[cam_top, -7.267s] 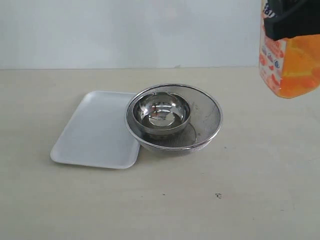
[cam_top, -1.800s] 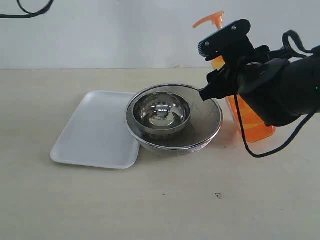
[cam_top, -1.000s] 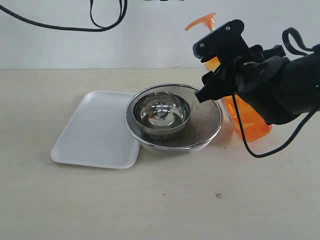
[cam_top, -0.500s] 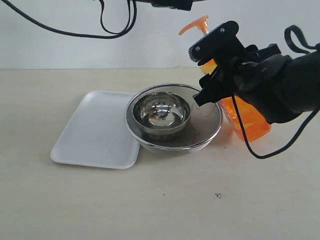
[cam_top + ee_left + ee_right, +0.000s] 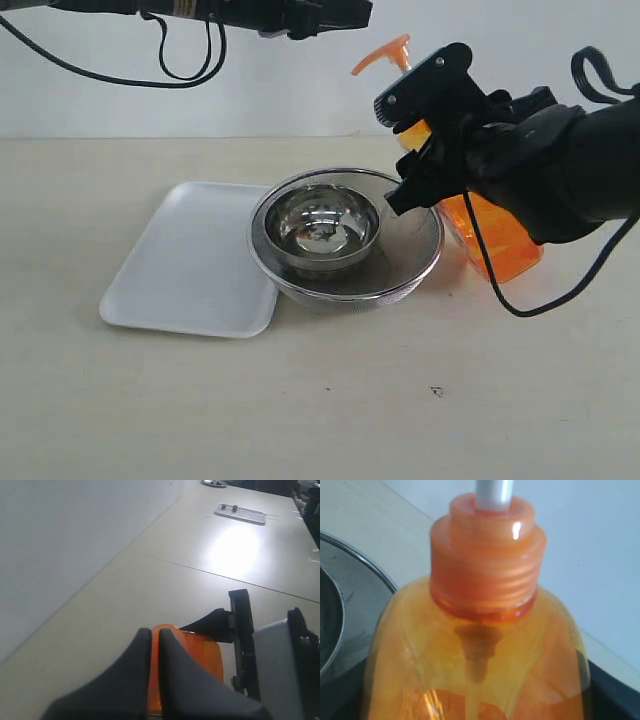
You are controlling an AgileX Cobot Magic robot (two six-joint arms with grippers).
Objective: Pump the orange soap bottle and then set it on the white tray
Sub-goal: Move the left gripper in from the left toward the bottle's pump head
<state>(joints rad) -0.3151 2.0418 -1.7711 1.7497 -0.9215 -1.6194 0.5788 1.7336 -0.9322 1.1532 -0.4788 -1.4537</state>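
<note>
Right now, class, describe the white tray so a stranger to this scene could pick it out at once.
On the beige table, find the round mesh strainer holding a steel bowl. Right beside it, on the side away from the orange soap bottle, lies the white tray: the only flat, rectangular, white thing.

The right hand point(image 5: 428, 140) clasps the tilted orange soap bottle point(image 5: 500, 240) beside the mesh strainer point(image 5: 412, 240), off the white tray point(image 5: 185, 265).
</note>
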